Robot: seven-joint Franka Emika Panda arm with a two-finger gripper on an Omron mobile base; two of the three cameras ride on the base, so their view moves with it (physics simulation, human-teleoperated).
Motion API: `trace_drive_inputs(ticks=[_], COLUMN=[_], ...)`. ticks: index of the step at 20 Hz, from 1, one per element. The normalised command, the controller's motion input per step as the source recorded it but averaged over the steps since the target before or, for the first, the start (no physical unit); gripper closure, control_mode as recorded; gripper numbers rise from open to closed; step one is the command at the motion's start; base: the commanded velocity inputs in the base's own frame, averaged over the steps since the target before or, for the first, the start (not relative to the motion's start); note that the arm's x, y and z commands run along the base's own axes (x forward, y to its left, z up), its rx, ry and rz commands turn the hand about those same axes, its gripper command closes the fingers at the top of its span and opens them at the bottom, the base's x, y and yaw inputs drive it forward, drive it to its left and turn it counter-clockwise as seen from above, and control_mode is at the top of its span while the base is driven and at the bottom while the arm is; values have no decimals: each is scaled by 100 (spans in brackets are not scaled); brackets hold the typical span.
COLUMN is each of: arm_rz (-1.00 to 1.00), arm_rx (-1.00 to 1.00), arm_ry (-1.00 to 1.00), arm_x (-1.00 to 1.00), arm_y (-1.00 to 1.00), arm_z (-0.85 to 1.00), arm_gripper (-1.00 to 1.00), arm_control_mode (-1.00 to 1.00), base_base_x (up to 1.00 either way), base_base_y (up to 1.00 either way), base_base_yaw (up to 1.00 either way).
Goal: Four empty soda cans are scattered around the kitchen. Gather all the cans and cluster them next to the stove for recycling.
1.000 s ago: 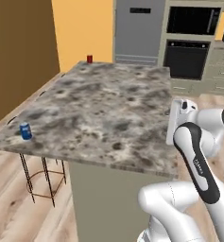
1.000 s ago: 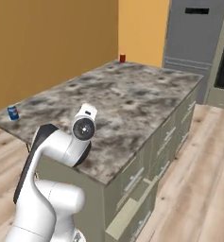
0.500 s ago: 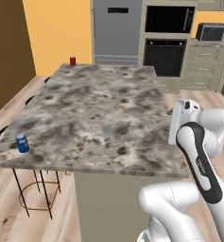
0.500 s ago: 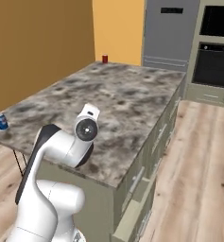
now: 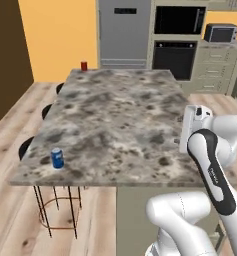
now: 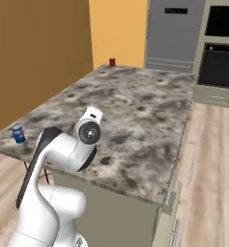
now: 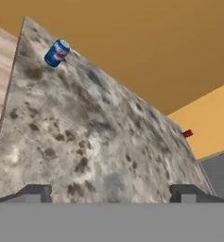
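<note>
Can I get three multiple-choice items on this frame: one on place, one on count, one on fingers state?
1. Where does the blue can stand?
A. near a corner of the island counter
B. on the floor
C. on a bar stool

2. How many soda cans are on the island?
A. one
B. two
C. four

3. How are the fingers?
A. shut on the blue can
B. shut on nothing
C. spread apart, holding nothing

Key: 1 A, it stands by the corner above the wire stools. 2 B, the blue can plus a red can at the far end. 3 C, hand view shows bare counter between the tips.
</note>
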Motion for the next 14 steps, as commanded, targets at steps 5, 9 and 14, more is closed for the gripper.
trace_drive_inputs(ticks=[5, 9, 14], arm_rz=[0, 0, 0], arm_rx=[0, 0, 0], arm_ry=[0, 0, 0], arm_x=[0, 0, 0], arm_y=[0, 0, 0], arm_z=[0, 0, 0], arm_gripper=[-100, -100, -100], arm_control_mode=[100, 100, 100], base_base_x=[-2, -1, 0], base_base_y=[81, 79, 67], base_base_yaw=[-16, -15, -15])
